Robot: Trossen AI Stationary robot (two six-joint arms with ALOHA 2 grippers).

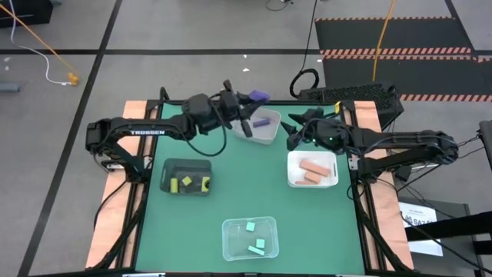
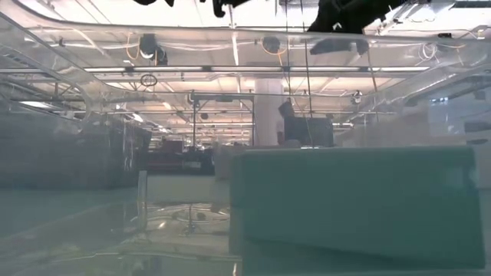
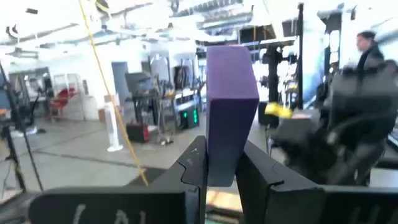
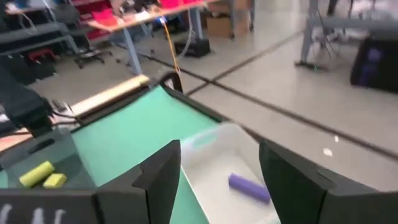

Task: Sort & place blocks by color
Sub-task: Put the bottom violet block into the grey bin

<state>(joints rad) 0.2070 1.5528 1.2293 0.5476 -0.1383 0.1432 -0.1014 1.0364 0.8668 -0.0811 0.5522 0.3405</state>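
Left gripper (image 3: 221, 171) clamps one purple block (image 3: 230, 109) — right gripper (image 4: 221, 171) gapes empty; trays hold three yellow blocks (image 1: 194, 182), three pink blocks (image 1: 312, 170), three green blocks (image 1: 255, 237).

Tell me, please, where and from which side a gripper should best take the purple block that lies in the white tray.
Probably from above, across the middle of the purple block: it lies flat in the white tray, with room on both long sides.

4 trays (image 1: 184, 177), 11 blocks (image 1: 260, 122)

"TROSSEN" in white letters along the left arm (image 1: 146, 131)
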